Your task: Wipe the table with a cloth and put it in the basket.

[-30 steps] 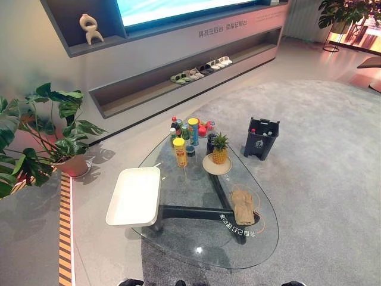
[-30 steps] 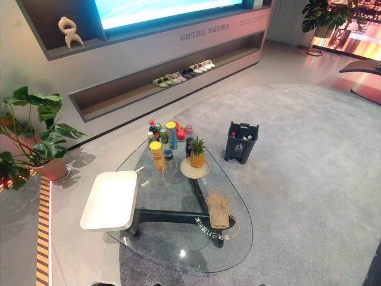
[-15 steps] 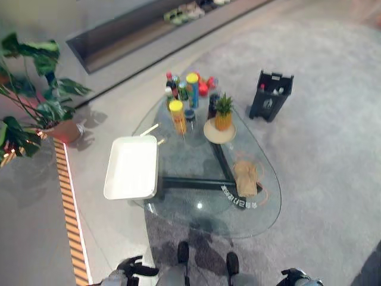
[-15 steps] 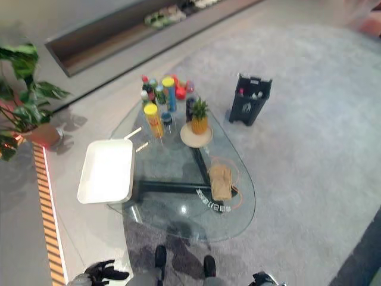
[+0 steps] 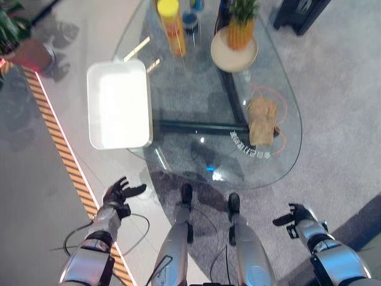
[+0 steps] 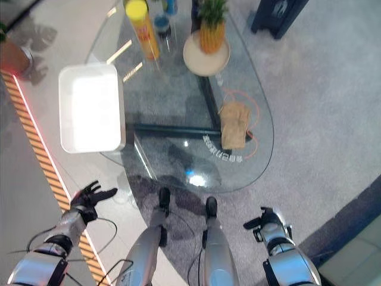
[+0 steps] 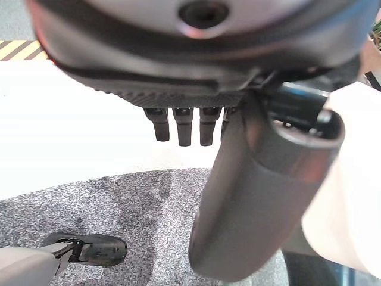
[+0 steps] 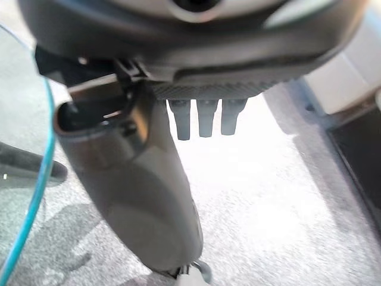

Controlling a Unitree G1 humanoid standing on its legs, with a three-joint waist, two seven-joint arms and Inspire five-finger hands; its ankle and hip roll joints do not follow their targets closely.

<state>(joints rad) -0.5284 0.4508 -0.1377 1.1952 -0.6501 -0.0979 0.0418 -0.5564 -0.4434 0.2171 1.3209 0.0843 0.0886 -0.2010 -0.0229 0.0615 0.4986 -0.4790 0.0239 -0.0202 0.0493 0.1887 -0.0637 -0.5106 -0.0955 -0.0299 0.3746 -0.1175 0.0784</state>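
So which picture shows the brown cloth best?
The left eye view: the cloth lies whole on the glass table, unblocked. The right eye view shows it equally whole. The wrist views show hands and floor instead.

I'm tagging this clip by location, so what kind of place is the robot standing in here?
Probably a living-room style showroom or demo area: a glass coffee table stands on grey carpet, with a potted plant and an orange striped floor line beside it. The table holds a pineapple, a white tray and a brown cloth.
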